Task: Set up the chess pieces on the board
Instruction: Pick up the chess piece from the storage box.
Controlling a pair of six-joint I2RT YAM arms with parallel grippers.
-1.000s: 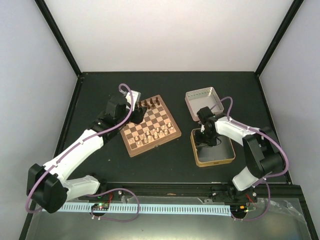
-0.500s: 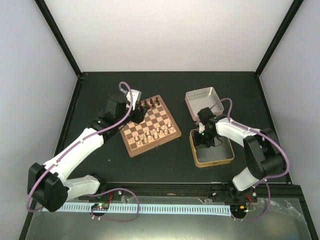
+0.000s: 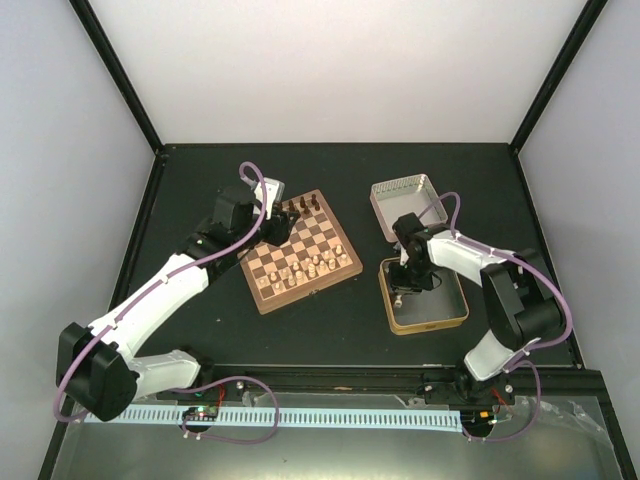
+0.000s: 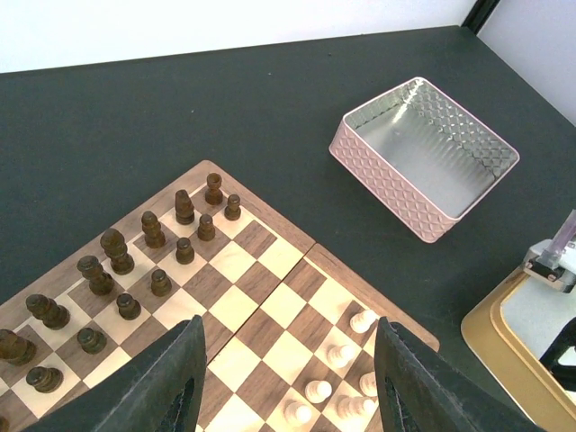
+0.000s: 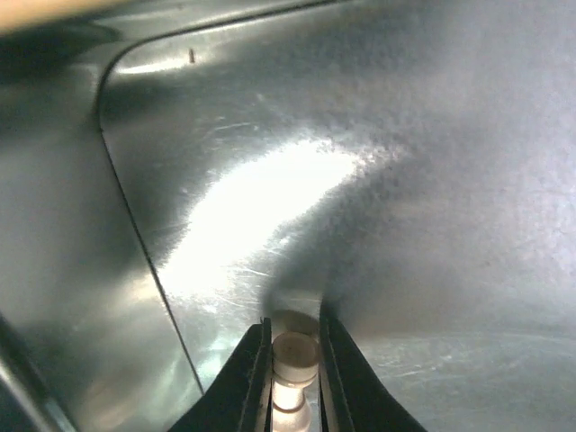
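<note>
Our right gripper point(image 5: 294, 329) is clamped on a tiny pale chess piece point(image 5: 295, 355) in the gold tin point(image 5: 378, 162), left gripper point(image 4: 288, 360) gaping over the board, and we judge the piece light, hard, slippery, best pinched mid-body.

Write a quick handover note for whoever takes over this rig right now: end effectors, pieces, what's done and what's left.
Left end effector: open, empty, hovering over the board.
Right end effector: shut on one pale piece inside the gold tin.
Done: dark pieces stand at one end of the board; several pale pieces stand at the other end.
Left: carry the held piece to the board; the pale side looks incomplete. Whether more remain in the tin cannot be seen.
</note>
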